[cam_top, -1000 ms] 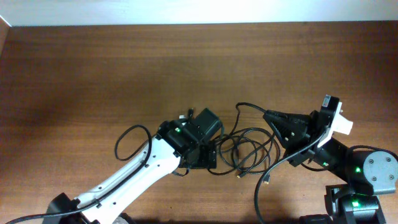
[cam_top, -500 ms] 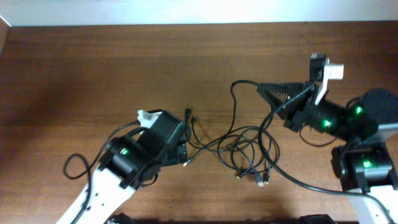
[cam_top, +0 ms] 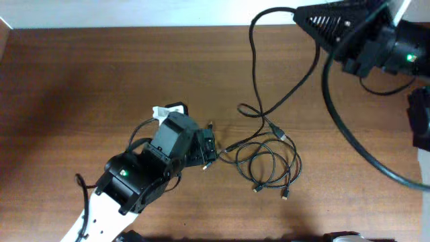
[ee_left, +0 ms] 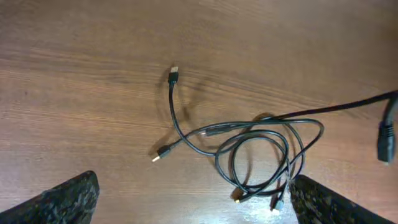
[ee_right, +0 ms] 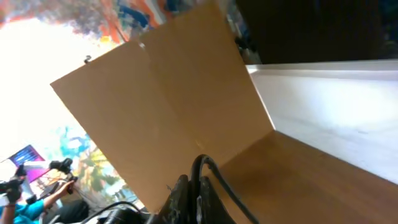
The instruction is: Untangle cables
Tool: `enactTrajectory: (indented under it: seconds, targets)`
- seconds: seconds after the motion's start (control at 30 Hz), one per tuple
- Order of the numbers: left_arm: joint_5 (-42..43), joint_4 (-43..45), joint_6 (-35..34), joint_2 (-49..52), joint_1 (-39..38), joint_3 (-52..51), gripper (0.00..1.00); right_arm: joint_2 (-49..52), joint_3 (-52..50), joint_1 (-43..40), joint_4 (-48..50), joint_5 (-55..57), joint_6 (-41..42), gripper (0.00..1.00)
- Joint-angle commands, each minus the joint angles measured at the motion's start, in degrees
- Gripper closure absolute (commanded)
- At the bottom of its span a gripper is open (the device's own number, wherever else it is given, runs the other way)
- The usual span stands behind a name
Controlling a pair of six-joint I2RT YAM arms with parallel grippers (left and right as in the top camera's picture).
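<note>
Thin black cables (cam_top: 269, 161) lie in a tangled coil on the wooden table, also in the left wrist view (ee_left: 255, 155). One short cable (ee_left: 177, 112) with gold plugs trails left of the coil. My right gripper (cam_top: 300, 12) is shut on one black cable (cam_top: 259, 74) and holds it high at the far right edge; the cable hangs down to the coil. It shows pinched between the fingers in the right wrist view (ee_right: 199, 186). My left gripper (cam_top: 209, 149) is open and empty, hovering just left of the coil, fingers at the frame's bottom corners (ee_left: 193, 205).
A thick black robot cable (cam_top: 349, 141) curves down the right side. A white wall strip (cam_top: 134, 13) borders the table's far edge. A tan board (ee_right: 161, 106) shows in the right wrist view.
My right gripper has lifted up and away toward the far right, pulling one cable out of the coil. My left arm has risen higher above the table.
</note>
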Motion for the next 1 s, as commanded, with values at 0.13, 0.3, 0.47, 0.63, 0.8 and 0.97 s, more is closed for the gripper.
enactTrajectory:
  seconds: [0.13, 0.3, 0.47, 0.63, 0.8, 0.97]
  targets:
    - [8.0, 2.7, 0.7, -0.4, 0.1, 0.8, 0.01, 0.1, 2.1, -7.8, 21.7, -1.8, 7.3, 0.96]
    - [7.8, 2.7, 0.7, -0.4, 0.1, 0.8, 0.01, 2.7, 2.1, -23.8, 20.2, -17.9, 3.2, 0.96]
    - [7.9, 2.6, 0.7, -0.4, 0.1, 0.8, 0.01, 8.2, 2.1, -29.8, 13.4, -17.4, 3.4, 0.96]
    - [7.9, 2.6, 0.7, -0.4, 0.1, 0.8, 0.01, 14.0, 2.1, -30.1, -6.4, 3.1, -1.3, 0.96]
    - [7.9, 2.6, 0.7, -0.4, 0.1, 0.8, 0.01, 13.9, 2.1, -29.8, -24.6, 53.4, -24.8, 0.96]
    - [7.9, 2.6, 0.7, -0.4, 0.1, 0.8, 0.01, 13.9, 2.1, -30.2, -14.6, 82.1, -32.7, 0.96]
